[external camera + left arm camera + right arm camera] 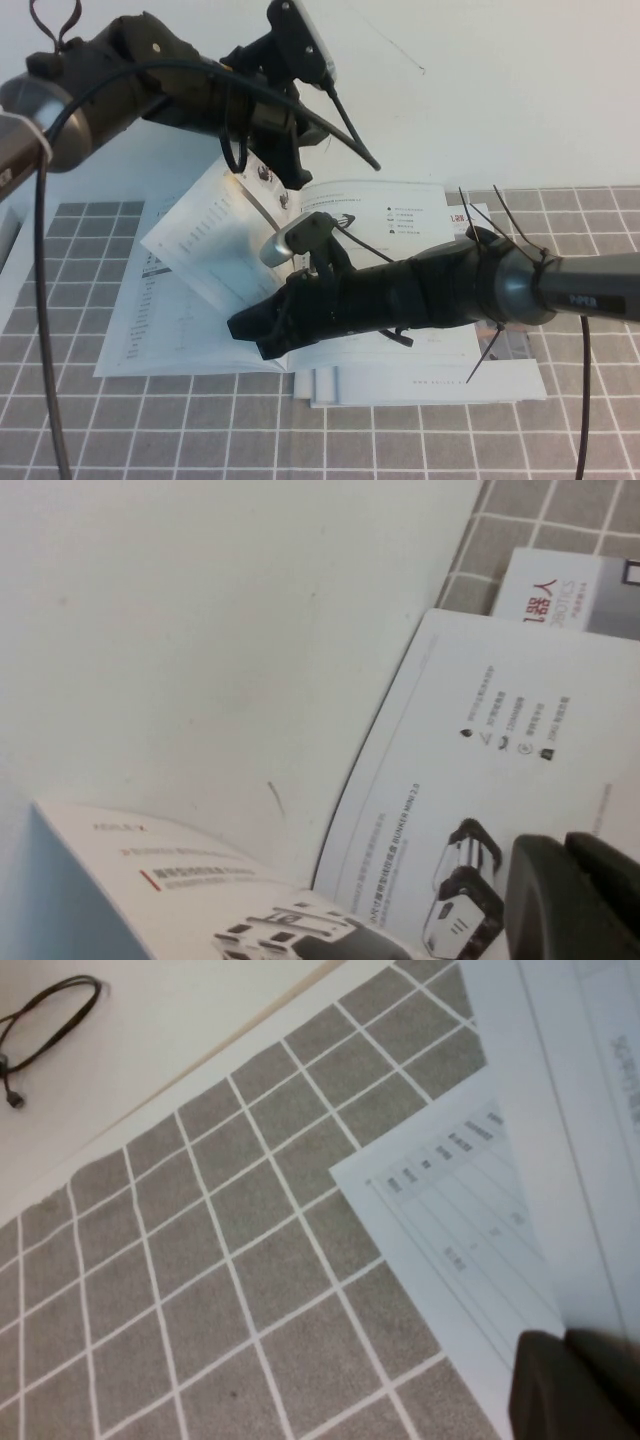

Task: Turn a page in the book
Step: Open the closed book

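- I see the book (200, 320) lying open on the grey checked mat (60, 400), near the counter's far edge, on top of a wider brochure (430, 385).
- The page (215, 235) stands lifted and curled above the left half of the book.
- My left tool (290, 178) sits at the page's raised far edge; it seems to pinch the page, though I cannot tell for sure.
- My right tool (250, 335) is clenched on the lifted page's near edge, resting low over the book's middle.
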Tool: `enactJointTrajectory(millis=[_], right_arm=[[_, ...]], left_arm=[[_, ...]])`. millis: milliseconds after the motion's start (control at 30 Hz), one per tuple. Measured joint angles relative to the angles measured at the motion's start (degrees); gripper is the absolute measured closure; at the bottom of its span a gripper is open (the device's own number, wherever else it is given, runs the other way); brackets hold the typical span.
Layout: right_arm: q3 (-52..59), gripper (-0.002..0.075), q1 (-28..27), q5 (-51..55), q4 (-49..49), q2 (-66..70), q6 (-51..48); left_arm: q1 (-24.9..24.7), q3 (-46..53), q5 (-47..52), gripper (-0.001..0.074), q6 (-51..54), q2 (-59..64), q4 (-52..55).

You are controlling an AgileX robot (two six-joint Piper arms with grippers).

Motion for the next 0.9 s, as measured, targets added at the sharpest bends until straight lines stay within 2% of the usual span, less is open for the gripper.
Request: enactJointTrajectory(millis=[167,333,633,900], right_arm=[[0.00,0.0727,0.00,0.00,0.00,0.00,0.12],[0.00,0.0727,0.00,0.92,-0.79,0.00,0.12],[0.00,0.0727,-0.58,1.03,-17.64,-9.85,6.34],[0.00,0.0727,-5.47,-5.45,-28.51,-21.02,14.91]], left_arm=[[1.38,-4.89,0.16,0.0739,-0.87,6.45,-0.63],[1.69,-5.33,0.16,0.0739,-3.26,10.50,1.04],[3.62,-5.47,0.54,0.0739,-10.24,11.34,6.41],[7.21,-5.60,3.15,0.0739,-11.98,11.47,7.58]])
